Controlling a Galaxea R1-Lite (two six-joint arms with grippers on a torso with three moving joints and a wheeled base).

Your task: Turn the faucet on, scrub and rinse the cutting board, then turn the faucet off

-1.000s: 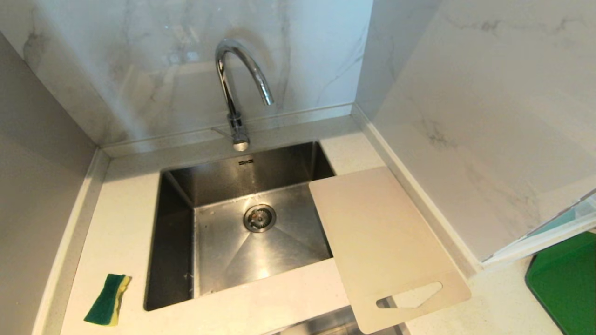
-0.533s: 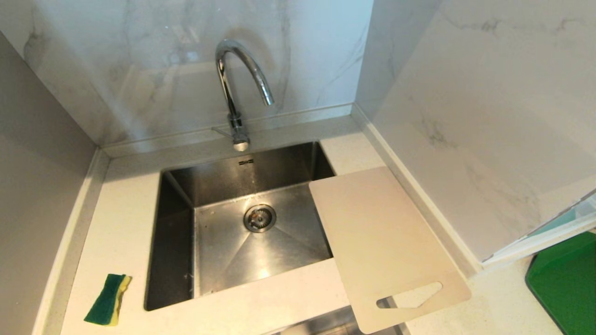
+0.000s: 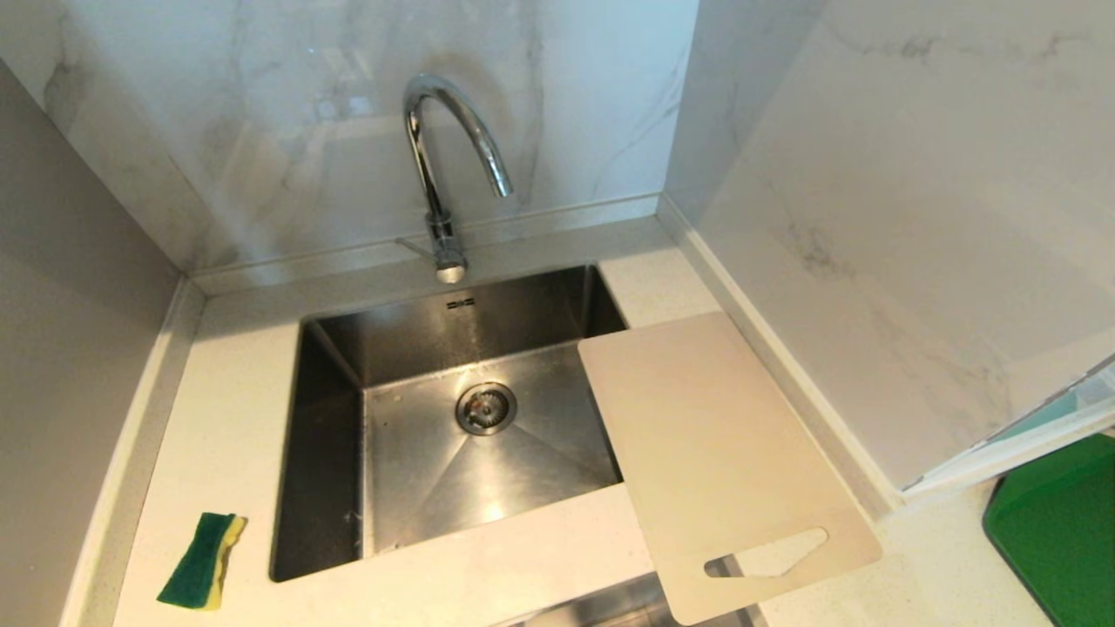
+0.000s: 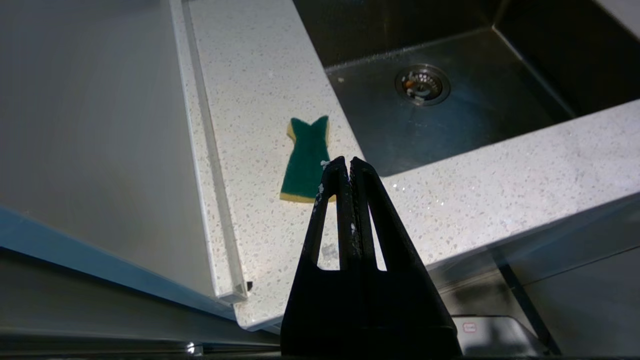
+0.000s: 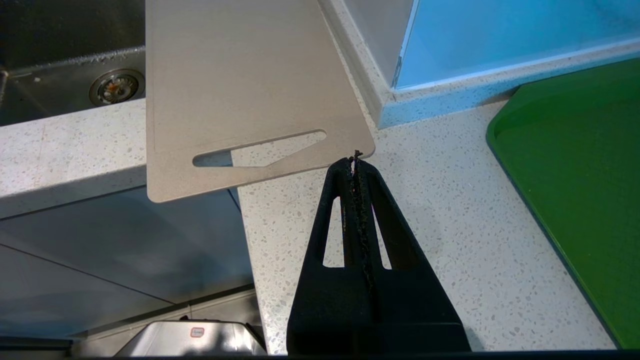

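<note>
The steel sink (image 3: 331, 453) is set into the speckled white desk (image 3: 235, 409) and holds nothing but its round drain strainer (image 3: 485, 407); no water runs in it. The faucet (image 3: 440, 174), a tall chrome gooseneck with a thin side lever at its base, stands on the desk behind the sink's back rim, its spout curving out over the basin. The cutting board (image 3: 714, 453) is a thin, pale beige rectangle with rounded corners and a long tapered handle slot at its near end; it lies flat on the desk at the sink's right side, one long edge overhanging the basin and its slotted end jutting past the desk's front edge. A green and yellow sponge (image 3: 202, 560) lies on the desk to the left of the sink, near the front. A dark green mat (image 3: 1058, 531) sits at the far right, beyond the wall corner. The head view shows neither arm. The left wrist view shows the left hand (image 4: 348, 161) clenched and holding nothing, hanging above the desk's front edge just before the sponge. The right wrist view shows the right hand (image 5: 356, 161) likewise clenched and empty, its tips near the board's slotted corner, with the mat off to one side.
</note>
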